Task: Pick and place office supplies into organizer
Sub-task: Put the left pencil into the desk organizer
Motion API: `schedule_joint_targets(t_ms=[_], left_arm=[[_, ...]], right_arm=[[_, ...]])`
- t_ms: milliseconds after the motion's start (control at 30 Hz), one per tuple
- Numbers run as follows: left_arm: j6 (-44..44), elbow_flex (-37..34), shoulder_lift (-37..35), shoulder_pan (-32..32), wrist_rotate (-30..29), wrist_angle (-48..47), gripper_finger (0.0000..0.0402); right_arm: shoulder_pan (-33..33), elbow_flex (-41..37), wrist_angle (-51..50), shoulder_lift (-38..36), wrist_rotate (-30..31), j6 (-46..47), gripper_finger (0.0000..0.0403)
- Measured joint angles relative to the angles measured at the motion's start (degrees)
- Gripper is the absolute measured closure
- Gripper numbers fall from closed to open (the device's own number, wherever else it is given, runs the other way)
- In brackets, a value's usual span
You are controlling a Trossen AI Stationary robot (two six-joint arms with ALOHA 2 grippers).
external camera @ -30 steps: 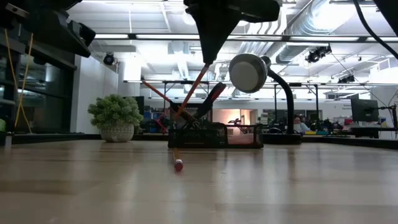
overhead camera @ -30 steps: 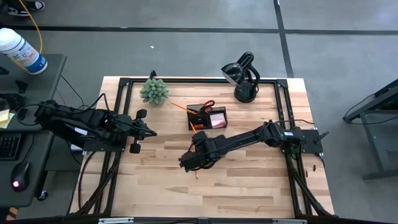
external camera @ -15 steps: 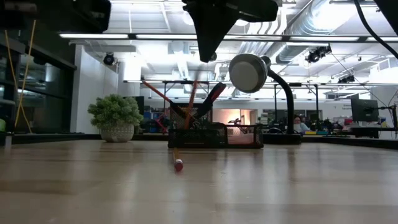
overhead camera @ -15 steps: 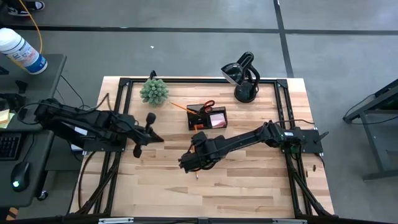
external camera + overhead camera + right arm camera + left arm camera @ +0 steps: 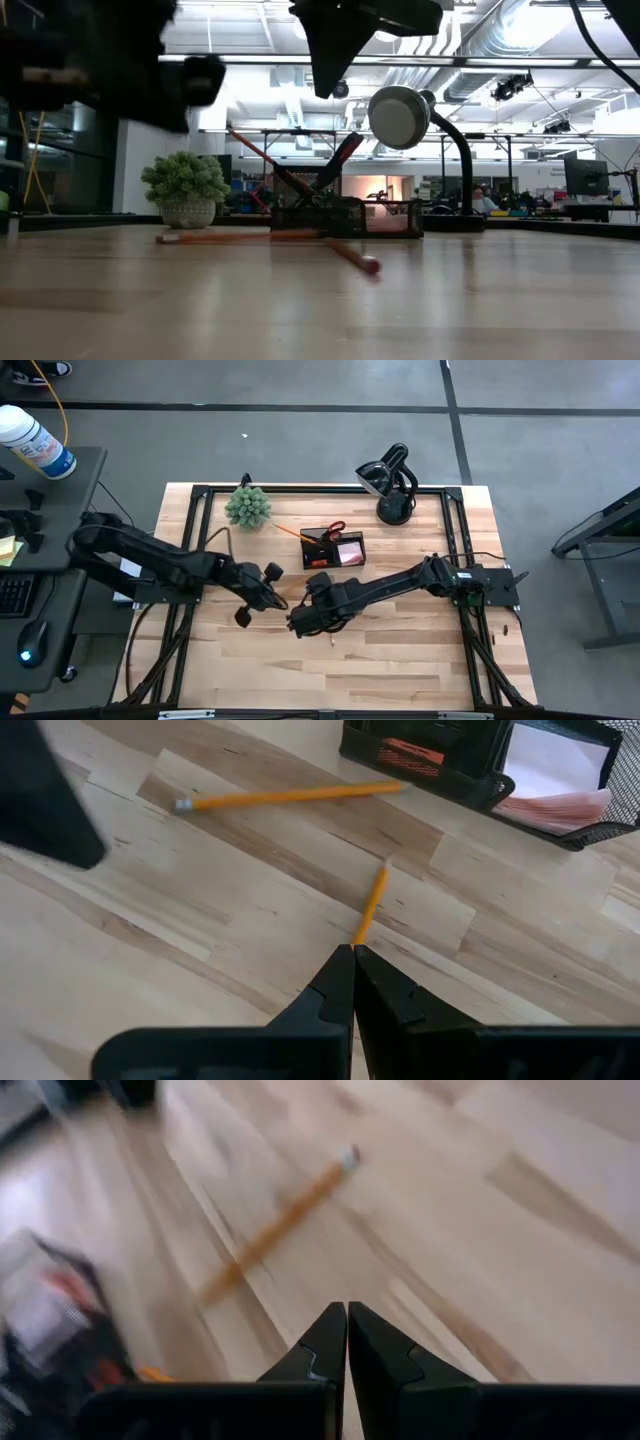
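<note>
Two yellow-orange pencils lie flat on the wooden table. One point(image 5: 372, 905), with a red eraser end point(image 5: 371, 266), lies below my right gripper point(image 5: 353, 952), which is shut, empty and raised above the table point(image 5: 330, 90). The other pencil point(image 5: 290, 795) lies in front of the black organizer point(image 5: 333, 550) and also shows in the low view point(image 5: 240, 236). My left gripper point(image 5: 347, 1315) is shut and empty, in the air over the table's middle point(image 5: 278, 596), with a pencil point(image 5: 280, 1230) ahead of it. The organizer holds red-handled scissors point(image 5: 335, 528), a leaning pencil point(image 5: 288, 531) and a pink pad point(image 5: 560, 805).
A green spiky plant point(image 5: 247, 506) stands at the far left and a black desk lamp point(image 5: 392, 485) at the far right, behind the organizer. Bare wood lies toward the table's near edge point(image 5: 400, 670).
The pencil that hung from my right gripper has left the gripper and fallen flat. A second pencil now lies in front of the organizer. My left gripper has swung fast toward the table's middle, close to my right gripper.
</note>
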Motion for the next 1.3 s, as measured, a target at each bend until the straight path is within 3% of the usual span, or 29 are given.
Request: schedule_joint_targets(t_ms=[167,367,533,833,1133,1300], left_arm=[[-8.66,0.0,3.35,0.0,1.41,-3.51,0.0396],[-13.07,0.0,3.12,0.0,4.98,-5.09,0.0396],[-13.69,0.0,3.1,0.0,7.48,-5.68,0.0396],[-15.03,0.0,3.1,0.0,8.64,-9.96,0.0396],[-14.7,0.0,3.1,0.0,9.05,-11.46,0.0396],[-14.72,0.0,3.08,0.0,9.05,-11.46,0.0396]], right_arm=[[0.27,0.0,0.02,-0.2,-1.18,-0.02,0.0402],[-0.07,-0.01,-4.05,-0.2,-4.23,-0.14,0.0402],[-0.81,-1.26,-4.01,-0.26,-4.42,-5.01,0.0402],[-1.26,-6.63,-4.25,-0.12,-6.08,0.71,0.0402],[-0.37,-6.67,-4.24,-0.14,-6.46,0.2,0.0402],[-0.96,-17.94,-4.19,-5.4,-11.63,3.95,0.0402]])
